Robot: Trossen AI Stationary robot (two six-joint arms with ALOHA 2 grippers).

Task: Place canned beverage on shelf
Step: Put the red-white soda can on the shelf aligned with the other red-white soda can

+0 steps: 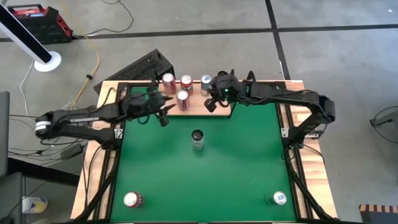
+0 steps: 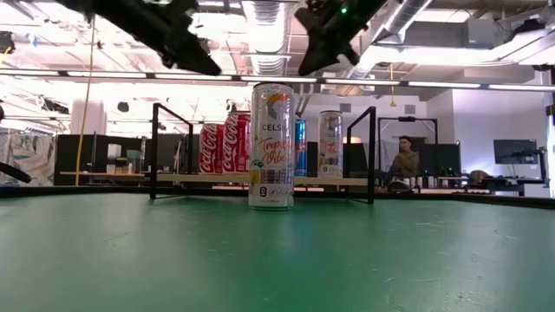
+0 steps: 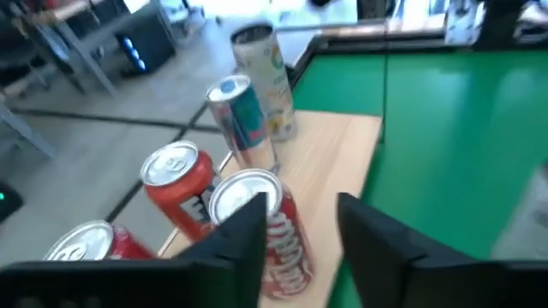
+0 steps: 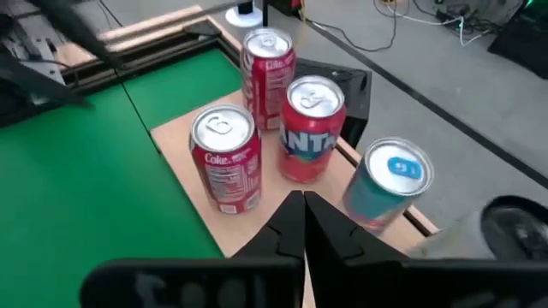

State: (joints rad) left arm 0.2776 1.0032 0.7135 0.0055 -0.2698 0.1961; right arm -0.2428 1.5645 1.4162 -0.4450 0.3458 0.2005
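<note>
The shelf [image 1: 198, 107], a light-wood board with black rails, lies at the table's far edge. Several cans stand upright on it: three red ones [image 1: 183, 99], a blue one [image 1: 206, 84] and, in the left wrist view, a pale slim one [image 3: 261, 77]. A tall Celsius can [image 1: 197, 140] stands upright on the green felt at mid-table. My left gripper [image 3: 300, 239] hovers open above the shelf's left end, a red Coke can [image 3: 270, 227] below and just beyond its fingers. My right gripper [image 4: 304, 222] is shut and empty, raised over the shelf's right part.
A red can [image 1: 132, 200] stands at the near left corner and a green-and-silver can [image 1: 279, 198] at the near right corner. Black frame rails [image 2: 156, 152] rise at the shelf's ends. Open felt lies around the middle can.
</note>
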